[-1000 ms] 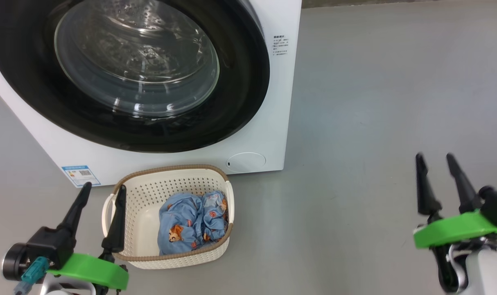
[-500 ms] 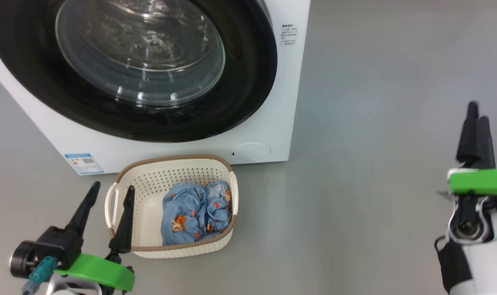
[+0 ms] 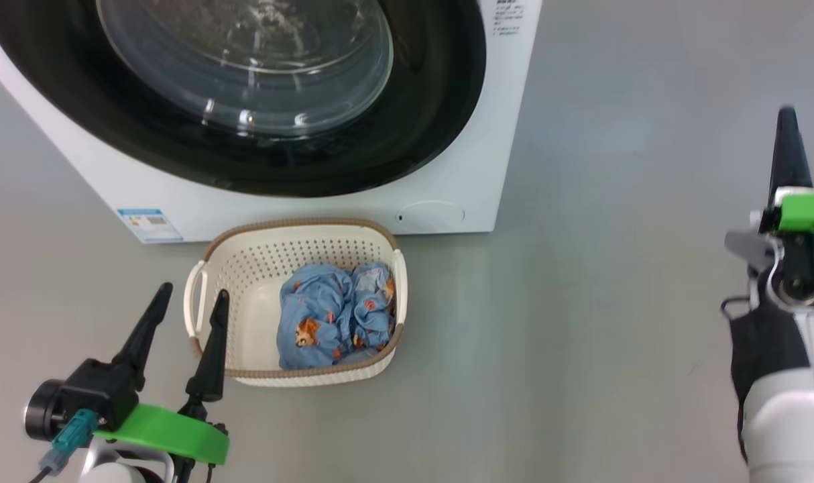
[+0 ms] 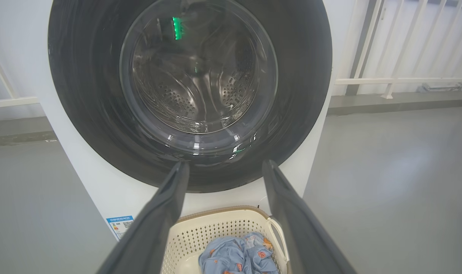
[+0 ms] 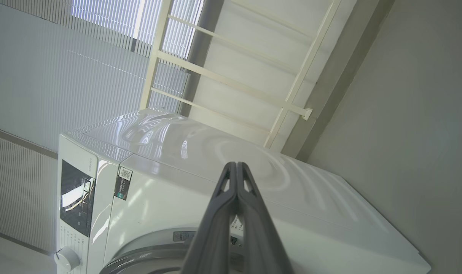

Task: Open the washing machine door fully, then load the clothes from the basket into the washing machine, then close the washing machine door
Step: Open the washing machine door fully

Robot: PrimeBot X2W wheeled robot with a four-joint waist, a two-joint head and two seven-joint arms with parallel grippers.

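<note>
Head view: high, facing forward and down; takes in the washer's [image 3: 497, 134] lower front, door [image 3: 145, 134], basket [image 3: 259, 268] and floor [image 3: 615, 282].
Left wrist view: low and near, square on to the door, sighting between spread left fingers [image 4: 158, 217]; shares door, basket and label [image 3: 149, 225] with the head view.
Right wrist view: rolled sideways, off to the right, sighting along closed right fingers [image 5: 219, 228] at the washer's side and control panel [image 5: 77, 194].

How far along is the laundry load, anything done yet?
Done: nothing. The washing machine door sits closed against the washing machine. In hand: right claw is shut and empty, off to the machine's right, not touching the door; left claw is open near the basket. Left: open door, move the blue clothes from basket into the machine, close door.
</note>
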